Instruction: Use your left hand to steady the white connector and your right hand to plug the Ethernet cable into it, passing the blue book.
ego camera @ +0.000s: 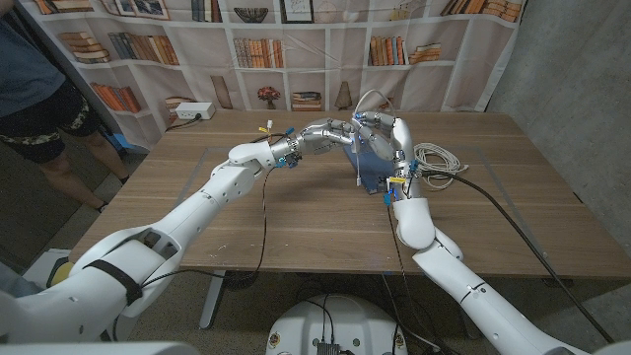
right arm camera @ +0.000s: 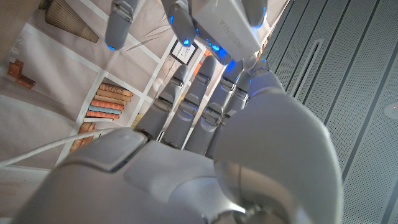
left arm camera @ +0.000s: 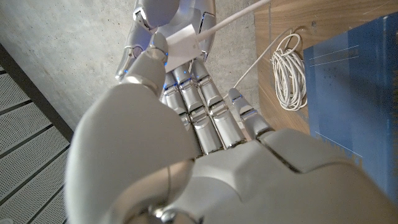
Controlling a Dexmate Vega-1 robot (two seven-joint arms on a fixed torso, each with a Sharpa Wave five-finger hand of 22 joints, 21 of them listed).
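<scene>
Meeting above the blue book (ego camera: 373, 163) on the bench (ego camera: 197, 168), the left robot hand (ego camera: 340, 133) pinches the white connector (left arm camera: 183, 45) while the right robot hand (ego camera: 394, 138) holds the Ethernet cable (left arm camera: 233, 18); its coil (ego camera: 439, 158) lies just beside.

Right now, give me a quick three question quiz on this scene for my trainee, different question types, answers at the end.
1. True or false: the blue book lies on the floor.
2. Which is coiled on the table beside the book? A) a white cable B) a red rope C) a green hose
3. Fill in: the left hand and right hand meet at a small ____ connector.

Key: 1 false, it is on the table. 2 A. 3 white.
</scene>
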